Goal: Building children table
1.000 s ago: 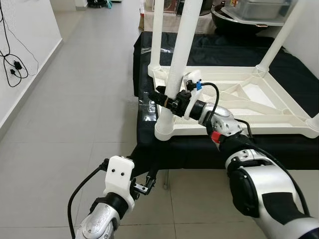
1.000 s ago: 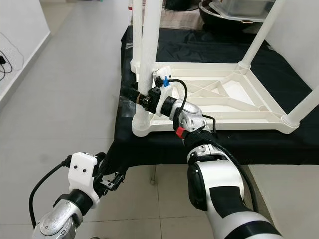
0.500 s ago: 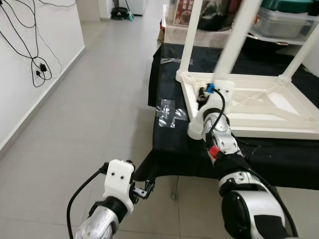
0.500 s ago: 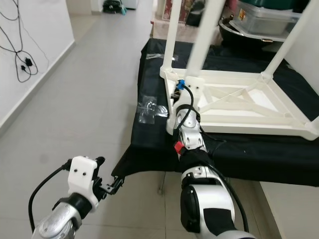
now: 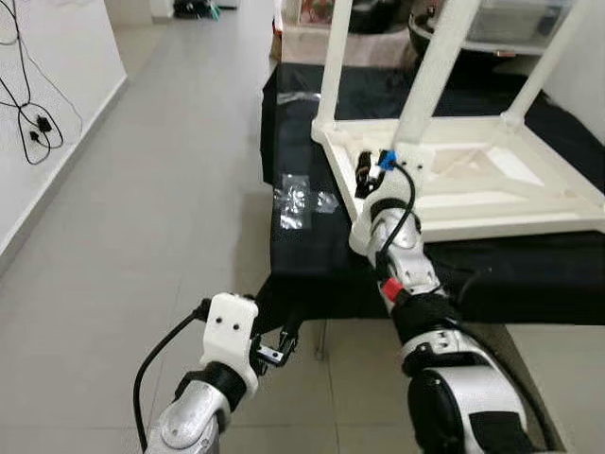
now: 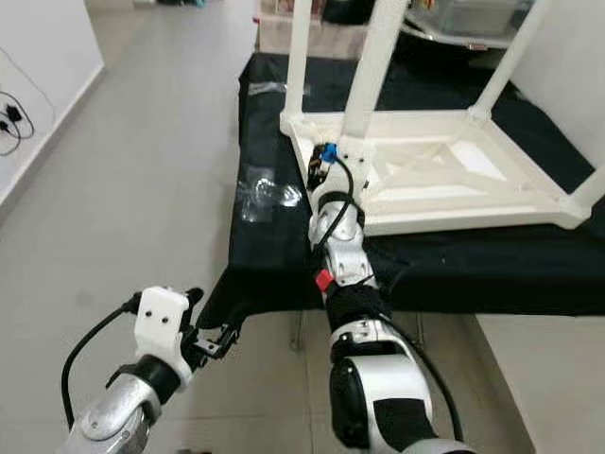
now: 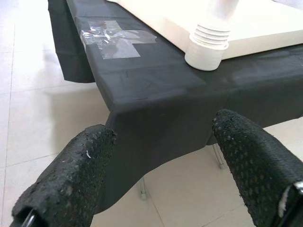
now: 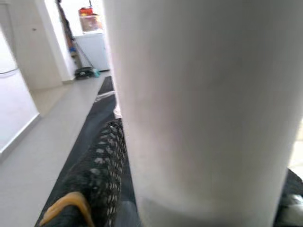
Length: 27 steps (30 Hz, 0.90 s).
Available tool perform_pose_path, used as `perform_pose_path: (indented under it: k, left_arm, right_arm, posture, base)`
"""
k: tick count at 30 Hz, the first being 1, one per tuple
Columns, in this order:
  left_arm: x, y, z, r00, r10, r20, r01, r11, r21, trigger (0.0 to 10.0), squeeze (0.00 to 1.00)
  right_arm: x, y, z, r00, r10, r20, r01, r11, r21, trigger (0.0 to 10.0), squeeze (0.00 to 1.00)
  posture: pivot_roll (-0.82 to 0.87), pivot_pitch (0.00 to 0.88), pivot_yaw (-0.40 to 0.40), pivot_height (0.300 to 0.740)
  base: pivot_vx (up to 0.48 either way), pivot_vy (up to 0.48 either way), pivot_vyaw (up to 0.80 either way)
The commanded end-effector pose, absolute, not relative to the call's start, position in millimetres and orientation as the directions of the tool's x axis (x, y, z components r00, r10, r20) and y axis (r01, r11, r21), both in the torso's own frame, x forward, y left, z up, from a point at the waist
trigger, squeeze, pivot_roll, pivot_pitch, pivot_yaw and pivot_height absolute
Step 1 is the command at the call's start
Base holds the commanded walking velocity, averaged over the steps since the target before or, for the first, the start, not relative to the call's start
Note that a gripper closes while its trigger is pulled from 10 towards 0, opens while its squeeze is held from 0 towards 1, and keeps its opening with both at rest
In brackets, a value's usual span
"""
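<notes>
Upturned white children's table (image 5: 473, 180) lying top-down on the black-draped desk (image 5: 312, 241), legs pointing up, toward 1 o'clock in the head view. Right gripper (image 5: 363, 176) reaching out to the nearest leg (image 5: 430, 80) at that corner, black fingers (image 8: 97, 175) clasped around the white tube. Left gripper (image 7: 161, 179) hovering low at 7 o'clock above the floor tiles (image 5: 142, 236), fingers spread wide, holding nothing, facing the desk's draped corner with clear tape (image 7: 116, 40) stuck on the cloth.
</notes>
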<state>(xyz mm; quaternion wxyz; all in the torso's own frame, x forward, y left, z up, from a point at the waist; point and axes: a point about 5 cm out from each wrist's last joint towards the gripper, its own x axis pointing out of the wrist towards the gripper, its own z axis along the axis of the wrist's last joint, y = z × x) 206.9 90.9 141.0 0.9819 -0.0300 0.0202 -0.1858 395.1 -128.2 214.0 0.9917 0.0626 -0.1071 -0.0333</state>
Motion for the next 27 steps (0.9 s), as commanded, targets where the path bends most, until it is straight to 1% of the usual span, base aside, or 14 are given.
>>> perform_pose_path:
  k: [1, 4, 6, 9, 10, 11, 14, 15, 16, 17, 24, 25, 26, 27]
  left_arm:
    - [206, 90, 137, 0.928, -0.371, -0.041, 0.368, 0.927, -0.068, 10.0, 0.00]
    - [207, 89, 137, 0.928, -0.371, -0.040, 0.368, 0.928, -0.068, 10.0, 0.00]
    - [207, 89, 137, 0.928, -0.371, -0.040, 0.368, 0.928, -0.068, 10.0, 0.00]
    - [206, 90, 136, 0.928, -0.370, -0.041, 0.366, 0.928, -0.069, 10.0, 0.00]
    - [206, 90, 136, 0.928, -0.370, -0.042, 0.366, 0.928, -0.071, 10.0, 0.00]
    - [206, 90, 136, 0.928, -0.370, -0.042, 0.366, 0.928, -0.071, 10.0, 0.00]
    - [205, 89, 135, 0.928, -0.371, -0.045, 0.367, 0.927, -0.072, 10.0, 0.00]
    - [205, 89, 135, 0.928, -0.371, -0.045, 0.367, 0.927, -0.072, 10.0, 0.00]
    - [205, 90, 135, 0.929, -0.368, -0.047, 0.365, 0.928, -0.071, 10.0, 0.00]
    - [204, 90, 135, 0.929, -0.368, -0.047, 0.364, 0.929, -0.070, 10.0, 0.00]
    - [204, 89, 134, 0.928, -0.368, -0.050, 0.365, 0.928, -0.071, 10.0, 0.00]
    - [204, 89, 134, 0.928, -0.369, -0.050, 0.365, 0.928, -0.071, 10.0, 0.00]
    - [204, 89, 134, 0.928, -0.369, -0.050, 0.365, 0.928, -0.071, 10.0, 0.00]
    - [204, 89, 133, 0.928, -0.369, -0.050, 0.366, 0.928, -0.072, 10.0, 0.00]
  right_arm:
    - [395, -129, 220, 0.970, -0.001, 0.243, -0.023, 0.995, 0.095, 10.0, 0.00]
    - [396, -139, 217, 0.919, 0.331, 0.215, -0.353, 0.933, 0.071, 10.0, 0.00]
    - [396, -139, 217, 0.919, 0.331, 0.215, -0.353, 0.933, 0.071, 10.0, 0.00]
    - [397, -143, 212, 0.847, 0.509, 0.155, -0.526, 0.845, 0.099, 10.0, 0.00]
    - [395, -142, 210, 0.782, 0.610, 0.127, -0.622, 0.777, 0.095, 10.0, 0.00]
    - [395, -142, 210, 0.782, 0.610, 0.127, -0.622, 0.777, 0.095, 10.0, 0.00]
    - [389, -133, 206, 0.629, 0.773, 0.086, -0.777, 0.621, 0.105, 10.0, 0.00]
    - [389, -133, 206, 0.629, 0.773, 0.086, -0.777, 0.621, 0.105, 10.0, 0.00]
    - [385, -121, 206, 0.516, 0.853, 0.082, -0.854, 0.504, 0.132, 10.0, 0.00]
    - [384, -115, 207, 0.478, 0.875, 0.080, -0.874, 0.465, 0.142, 10.0, 0.00]
    - [379, -104, 210, 0.315, 0.946, 0.074, -0.944, 0.304, 0.131, 10.0, 0.00]
    - [382, -103, 211, 0.348, 0.935, 0.073, -0.933, 0.337, 0.126, 4.9, 0.00]
    - [382, -103, 211, 0.348, 0.935, 0.073, -0.933, 0.337, 0.126, 4.9, 0.00]
    - [389, -103, 213, 0.460, 0.885, 0.075, -0.886, 0.451, 0.110, 0.0, 0.00]
  posture:
    - [0.07, 0.117, -0.092, 0.740]
    - [0.08, 0.110, -0.091, 0.740]
    - [0.08, 0.110, -0.091, 0.740]
    - [0.08, 0.102, -0.091, 0.740]
    - [0.08, 0.099, -0.090, 0.740]
    - [0.08, 0.099, -0.090, 0.740]
    - [0.09, 0.097, -0.096, 0.740]
    - [0.09, 0.097, -0.096, 0.740]
    - [0.10, 0.094, -0.098, 0.740]
    - [0.10, 0.093, -0.101, 0.740]
    - [0.10, 0.086, -0.100, 0.740]
    - [0.10, 0.086, -0.100, 0.740]
    - [0.10, 0.086, -0.100, 0.740]
    - [0.10, 0.086, -0.100, 0.740]
  base:
    - [0.000, 0.000, 0.00]
    - [0.000, 0.000, 0.00]
    - [0.000, 0.000, 0.00]
    - [0.000, 0.000, 0.00]
    - [0.000, 0.000, 0.00]
    - [0.000, 0.000, 0.00]
    - [0.000, 0.000, 0.00]
    - [0.000, 0.000, 0.00]
    - [0.000, 0.000, 0.00]
    - [0.000, 0.000, 0.00]
    - [0.000, 0.000, 0.00]
    - [0.000, 0.000, 0.00]
    - [0.000, 0.000, 0.00]
    - [0.000, 0.000, 0.00]
